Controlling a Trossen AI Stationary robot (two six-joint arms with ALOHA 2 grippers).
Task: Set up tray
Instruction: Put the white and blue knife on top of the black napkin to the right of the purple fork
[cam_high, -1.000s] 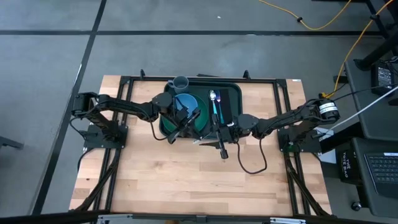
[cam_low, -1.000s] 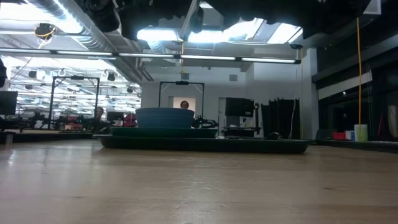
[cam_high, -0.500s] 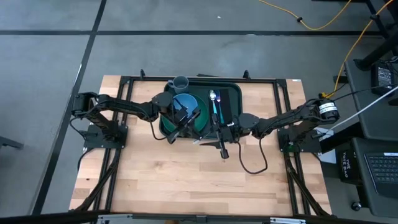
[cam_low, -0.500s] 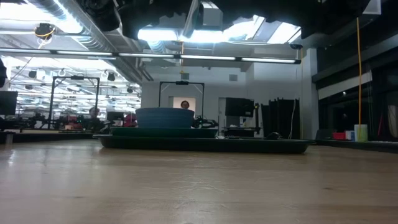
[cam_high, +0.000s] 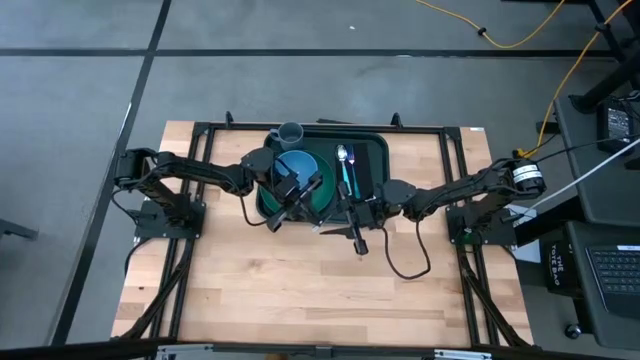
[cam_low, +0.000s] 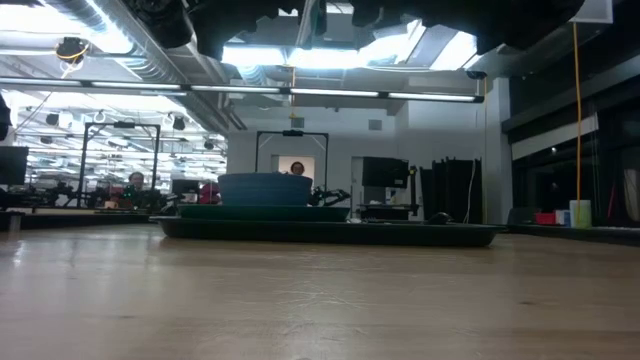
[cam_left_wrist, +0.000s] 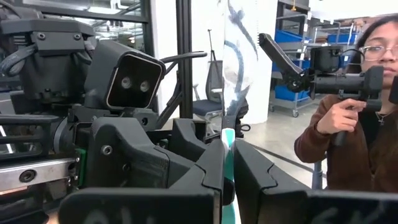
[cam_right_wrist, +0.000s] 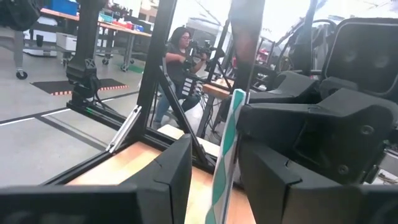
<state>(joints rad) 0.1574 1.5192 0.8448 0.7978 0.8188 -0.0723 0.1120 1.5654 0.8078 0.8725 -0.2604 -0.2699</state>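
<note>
High view: a large dark green rectangular plastic tray (cam_high: 372, 150) with a raised rim lies at the far middle of the light wooden slatted worktop (cam_high: 300, 290). On it rest a round green plate (cam_high: 322, 203) carrying a blue bowl (cam_high: 298, 165), and, to the right, a flat black rectangular napkin (cam_high: 364, 172) bearing a metal spoon (cam_high: 341, 155) and a teal-handled utensil (cam_high: 349, 178). A grey mug (cam_high: 290, 133) stands at the tray's far left corner. The left claw (cam_high: 288, 208) sits over the middle of the tray's near edge; the right claw (cam_high: 338, 228) sits just beyond the tray's near edge. Both meet at a slim teal-and-white striped piece (cam_high: 318, 228) held between them.

Low view: the tray (cam_low: 330, 232) lies flat on the worktop (cam_low: 320, 300) with the blue bowl (cam_low: 265, 188) rising above the plate (cam_low: 262, 211). Both arms are out of this picture except as dark shapes overhead.

Left wrist view: the left claw (cam_left_wrist: 227, 177) is closed on the upright striped piece (cam_left_wrist: 227, 140), fingers (cam_left_wrist: 205, 171) pressed to either side. The right arm's camera housing (cam_left_wrist: 127, 81) faces it closely. A person (cam_left_wrist: 354, 118) stands in the room behind.

Right wrist view: the right claw (cam_right_wrist: 219, 180) has the striped piece (cam_right_wrist: 225, 152) between its fingers (cam_right_wrist: 174, 171); whether they press on it cannot be told. A person (cam_right_wrist: 180, 59) stands beyond the frame.
</note>
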